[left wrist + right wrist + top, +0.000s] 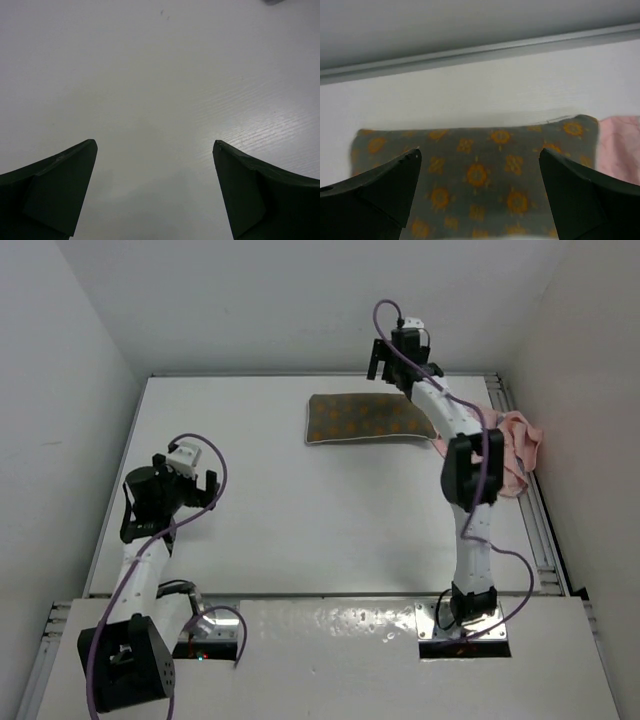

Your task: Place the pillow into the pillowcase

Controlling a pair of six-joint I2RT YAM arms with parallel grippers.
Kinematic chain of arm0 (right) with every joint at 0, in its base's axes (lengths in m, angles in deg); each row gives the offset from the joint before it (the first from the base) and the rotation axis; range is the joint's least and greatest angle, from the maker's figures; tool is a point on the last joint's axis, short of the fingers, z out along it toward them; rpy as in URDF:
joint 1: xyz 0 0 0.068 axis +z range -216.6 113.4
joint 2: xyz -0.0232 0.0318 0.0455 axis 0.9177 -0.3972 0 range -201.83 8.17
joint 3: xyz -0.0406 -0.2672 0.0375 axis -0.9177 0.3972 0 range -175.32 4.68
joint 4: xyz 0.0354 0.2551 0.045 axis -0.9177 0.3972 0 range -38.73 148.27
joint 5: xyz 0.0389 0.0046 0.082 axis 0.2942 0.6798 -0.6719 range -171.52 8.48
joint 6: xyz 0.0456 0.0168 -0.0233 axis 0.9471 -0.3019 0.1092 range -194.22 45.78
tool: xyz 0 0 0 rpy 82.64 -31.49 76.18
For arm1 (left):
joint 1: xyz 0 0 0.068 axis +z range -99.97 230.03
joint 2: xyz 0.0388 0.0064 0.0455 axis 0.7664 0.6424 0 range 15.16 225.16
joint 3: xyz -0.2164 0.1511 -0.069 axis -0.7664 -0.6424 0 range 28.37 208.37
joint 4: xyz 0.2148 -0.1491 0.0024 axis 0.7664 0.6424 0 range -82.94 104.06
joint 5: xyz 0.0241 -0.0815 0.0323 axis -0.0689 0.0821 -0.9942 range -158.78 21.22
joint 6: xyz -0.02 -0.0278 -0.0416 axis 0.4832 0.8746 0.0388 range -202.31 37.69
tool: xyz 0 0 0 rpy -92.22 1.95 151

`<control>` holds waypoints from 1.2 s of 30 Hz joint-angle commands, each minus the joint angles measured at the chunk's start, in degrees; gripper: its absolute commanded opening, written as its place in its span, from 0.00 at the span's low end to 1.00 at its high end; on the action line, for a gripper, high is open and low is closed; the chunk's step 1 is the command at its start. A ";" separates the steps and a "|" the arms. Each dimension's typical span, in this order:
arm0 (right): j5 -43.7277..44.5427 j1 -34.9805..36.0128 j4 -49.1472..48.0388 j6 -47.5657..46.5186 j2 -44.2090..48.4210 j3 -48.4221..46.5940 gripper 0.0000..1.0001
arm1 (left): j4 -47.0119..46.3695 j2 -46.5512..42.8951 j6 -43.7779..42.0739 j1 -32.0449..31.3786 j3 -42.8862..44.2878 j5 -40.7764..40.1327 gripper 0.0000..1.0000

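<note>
The right gripper (382, 368), jaws wide and empty above the pillow (365, 420) lying far right just beside the crumpled pillowcase (520, 445), should descend squarely and pinch one edge, not the flat middle, while the left gripper (155, 145) hangs open over the table (300, 510).

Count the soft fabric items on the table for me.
2. The pillow lies flat at the far middle of the table; the pillowcase is bunched at the right edge beside it, partly hidden behind the right arm.
</note>
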 commanded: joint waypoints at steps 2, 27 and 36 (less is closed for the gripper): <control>2.24 0.63 5.41 0.77 -14.95 -13.23 0.84 | -0.78 -0.05 2.01 2.58 2.36 0.76 1.00; 9.75 -7.34 16.66 6.04 18.36 29.63 0.00 | -5.70 -1.90 0.42 2.94 1.30 3.40 1.00; 10.06 -15.28 18.60 7.71 2.97 25.42 0.95 | -5.61 -2.34 1.30 2.94 1.39 4.02 1.00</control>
